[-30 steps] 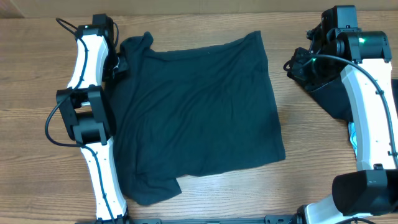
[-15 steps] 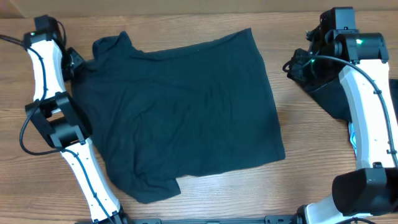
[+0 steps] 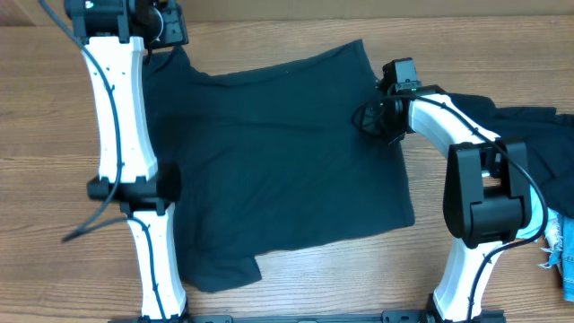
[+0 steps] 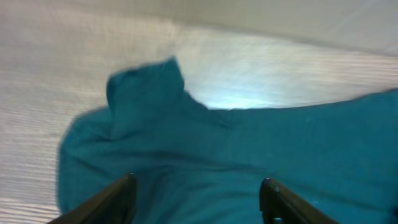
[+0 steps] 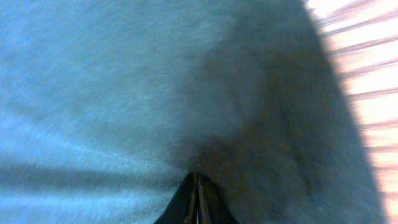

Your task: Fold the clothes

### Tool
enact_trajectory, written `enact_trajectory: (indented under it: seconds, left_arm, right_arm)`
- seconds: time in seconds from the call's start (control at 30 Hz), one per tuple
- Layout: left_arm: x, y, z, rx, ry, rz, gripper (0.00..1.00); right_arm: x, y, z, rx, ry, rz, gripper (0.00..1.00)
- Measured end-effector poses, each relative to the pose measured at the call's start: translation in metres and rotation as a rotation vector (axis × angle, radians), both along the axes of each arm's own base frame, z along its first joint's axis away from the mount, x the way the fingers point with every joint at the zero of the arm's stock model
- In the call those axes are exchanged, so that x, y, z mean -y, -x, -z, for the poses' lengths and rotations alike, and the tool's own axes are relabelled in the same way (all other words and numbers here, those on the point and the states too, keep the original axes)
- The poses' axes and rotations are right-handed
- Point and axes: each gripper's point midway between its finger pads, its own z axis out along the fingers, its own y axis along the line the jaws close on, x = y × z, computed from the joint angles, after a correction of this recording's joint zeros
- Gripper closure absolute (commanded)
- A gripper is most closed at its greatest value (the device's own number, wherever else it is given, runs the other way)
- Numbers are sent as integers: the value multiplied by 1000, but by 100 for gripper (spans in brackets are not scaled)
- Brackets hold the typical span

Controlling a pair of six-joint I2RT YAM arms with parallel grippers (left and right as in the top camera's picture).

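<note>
your left claw was down at the t-shirt's left edge a second ago, by the sleeve; now that arm reaches up and the claw sits over the shirt's far-left corner. in the left wrist view the left claw has its jaws spread wide with nothing between them, and the shirt's sleeve and shoulder lie below it. over that second the far-left part of the shirt has moved outward to the left, so the garment lies wider on the tabletop than before. your right arm has come in from the dark pile of other clothes to the right of the shirt, and the right claw is now at the shirt's right edge, near its far-right corner. in the right wrist view the right claw is closed tip to tip against the fabric; you cannot tell whether it pinches any cloth. the shirt lies flat in the middle of the tabletop, between both arms, and its upper face reads as plain dark cloth. a light blue garment shows further to the right of the shirt.
</note>
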Motion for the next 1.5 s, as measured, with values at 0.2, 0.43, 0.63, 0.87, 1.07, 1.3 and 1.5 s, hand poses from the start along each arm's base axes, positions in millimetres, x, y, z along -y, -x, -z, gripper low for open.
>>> enact_trajectory:
  seconds: [0.2, 0.43, 0.63, 0.87, 1.07, 1.3, 1.5]
  left_arm:
    - [3, 89, -151, 326, -16, 16, 21]
    - [-1, 69, -87, 104, -48, 9, 69]
    - [13, 70, 90, -447, -12, 90, 96]
    - [48, 81, 263, -787, 28, 185, 96]
    - [41, 48, 284, -680, -21, 148, 96]
    - [-16, -55, 280, -301, 156, -133, 96]
    - [-49, -74, 259, -269, 142, -160, 38]
  right_arm:
    - [118, 0, 1, -26, 188, 255, 89]
    - [66, 2, -68, 91, -51, 18, 63]
    - [29, 35, -183, 251, -247, -67, 64]
    - [23, 46, -177, 191, -283, -70, 64]
    - [23, 47, -177, 187, -284, -69, 65]
    - [23, 55, -173, 151, -286, -63, 71]
    - [22, 65, -169, 101, -290, -56, 51]
